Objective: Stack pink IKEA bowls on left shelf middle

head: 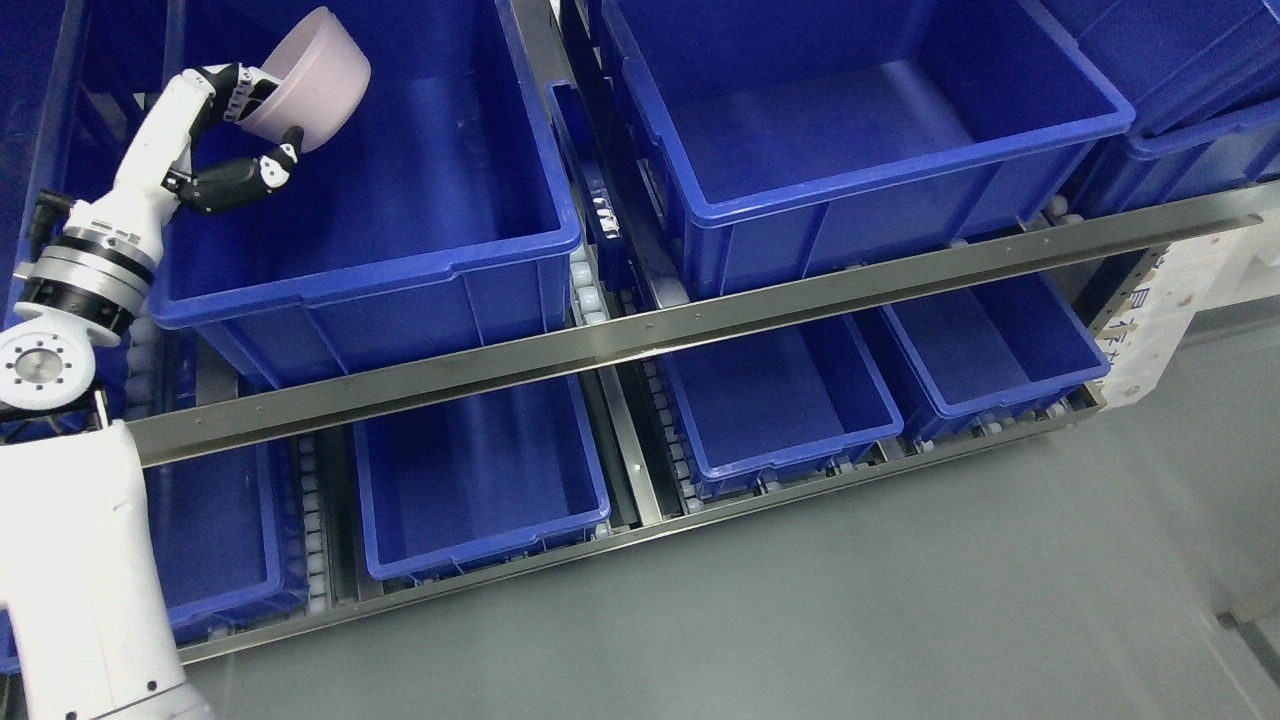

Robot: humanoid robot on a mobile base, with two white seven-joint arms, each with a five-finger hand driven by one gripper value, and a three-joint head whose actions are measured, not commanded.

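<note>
The rack [700,325] fills the view: a metal rail runs across it from lower left to upper right, with blue bins on an upper level and more on the level below.

Upper-left bin [400,170]: the largest container near the working hand. Its floor shows no other bowl. A second large bin [860,120] sits to its right, also with nothing visible inside. Four smaller bins occupy the lower level.

Left arm [90,300]: enters at lower left and reaches up over the near-left corner of the upper-left bin.

Left hand [235,140]: fingers [245,90] hooked over the rim of the bowl, thumb curled below and only just touching the outer wall. The right arm is not in view.

Bowl [310,75]: pink, tilted with the opening toward the upper left, held above the rear-left part of the upper-left bin and clear of its floor.

Fault conditions, as judged from this position:
- Slip. The grip is on the rim only, and the thumb gives little support. The smooth wall may slide out as the wrist turns.
- Bad landing. Released while tilted, the bowl may roll or settle on its side, preventing later stacking.
- Collision. The wrist is close to the bin's left wall; lowering may catch the rim.
</note>
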